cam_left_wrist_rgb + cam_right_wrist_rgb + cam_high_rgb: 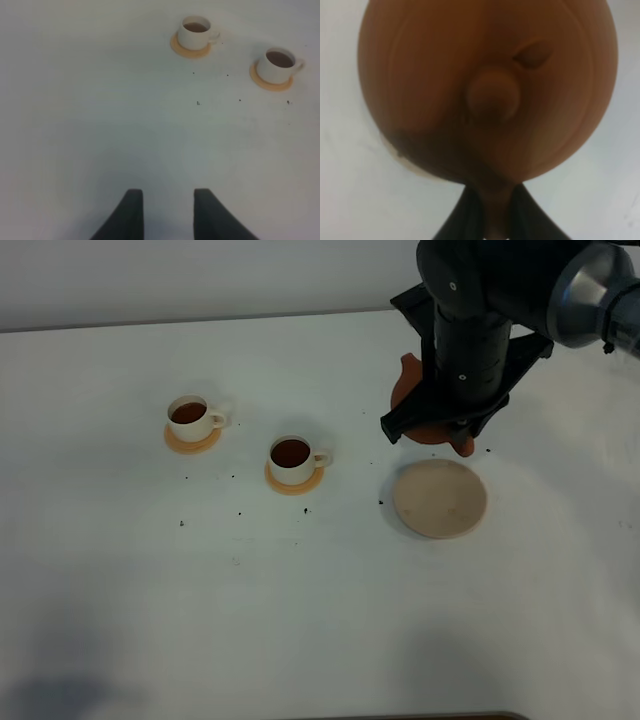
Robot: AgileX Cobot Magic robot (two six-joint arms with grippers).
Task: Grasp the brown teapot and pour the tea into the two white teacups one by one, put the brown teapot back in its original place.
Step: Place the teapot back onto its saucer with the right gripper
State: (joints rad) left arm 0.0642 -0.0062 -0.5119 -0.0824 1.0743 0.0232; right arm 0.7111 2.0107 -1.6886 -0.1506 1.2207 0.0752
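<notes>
The brown teapot (437,431) hangs in my right gripper (495,216), just behind the pale beige saucer (440,499) and above the table. In the right wrist view the teapot (485,85) fills the frame, lid knob toward the camera, and the fingers (469,215) are shut on its handle. My arm hides most of the pot in the high view. The two white teacups (190,418) (292,458) stand on orange coasters to the left, both holding dark tea. They also show in the left wrist view (196,31) (280,64). My left gripper (168,215) is open and empty, well short of the cups.
The white table (300,620) carries small dark specks (240,512) near the cups and the saucer. An orange coaster (192,443) sits under each cup. The right arm's dark body (465,330) looms over the back right of the table.
</notes>
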